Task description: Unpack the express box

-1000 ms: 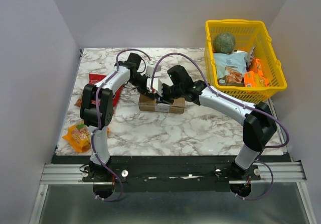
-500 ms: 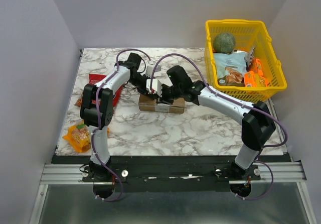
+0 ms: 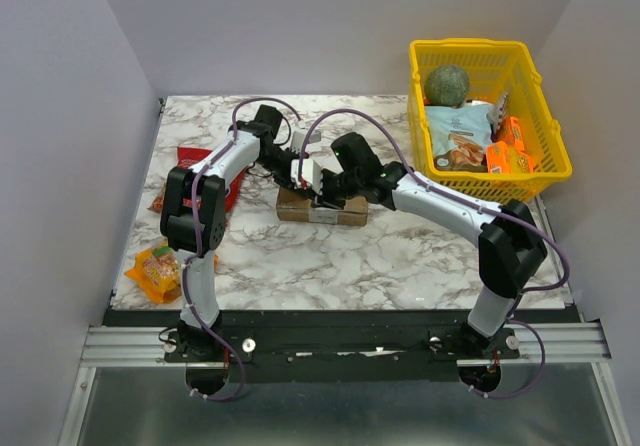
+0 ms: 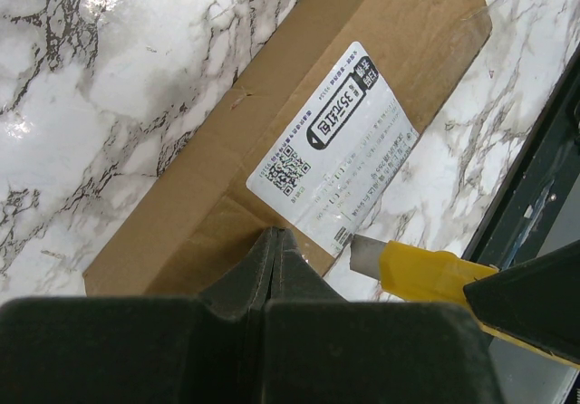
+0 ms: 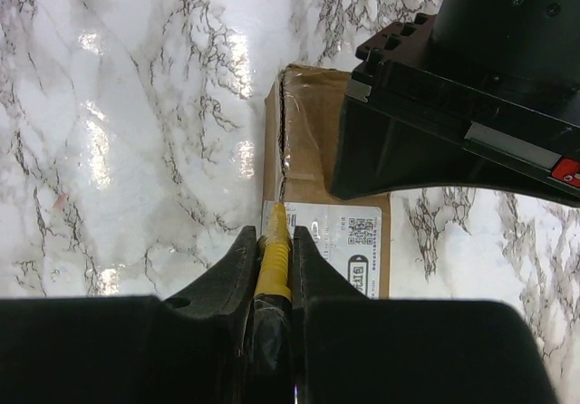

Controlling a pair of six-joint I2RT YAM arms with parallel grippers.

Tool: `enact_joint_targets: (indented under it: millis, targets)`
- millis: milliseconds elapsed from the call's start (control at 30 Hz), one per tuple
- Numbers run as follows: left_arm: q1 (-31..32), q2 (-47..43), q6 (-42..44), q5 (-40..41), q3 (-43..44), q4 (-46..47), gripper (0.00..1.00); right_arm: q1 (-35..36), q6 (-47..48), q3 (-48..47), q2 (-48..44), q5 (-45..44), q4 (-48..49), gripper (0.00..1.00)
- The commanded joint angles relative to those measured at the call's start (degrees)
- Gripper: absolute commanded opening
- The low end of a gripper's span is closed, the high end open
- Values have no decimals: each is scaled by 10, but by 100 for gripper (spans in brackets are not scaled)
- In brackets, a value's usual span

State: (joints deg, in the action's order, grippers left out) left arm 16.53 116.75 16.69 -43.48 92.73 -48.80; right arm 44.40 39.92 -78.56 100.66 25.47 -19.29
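Right gripper pinched yellow plastic knife at 5 o'clock of brown cardboard express box; left gripper closed, empty. Probably light, stiff; grip long sides.

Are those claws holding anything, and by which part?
The right gripper clamps a yellow box cutter by its handle, blade end at the express box. The left gripper is shut, holding nothing, its tips at the box.
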Motion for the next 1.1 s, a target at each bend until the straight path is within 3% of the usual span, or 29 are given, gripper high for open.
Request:
enact_joint_targets:
  millis: [0,1067]
  targets:
    - [7,53,34,81,-15,6,0,0,9,7,9,-9,14,0]
    - [7,72,45,73,0,-5,0,0,0,-18,-11,3,17,0]
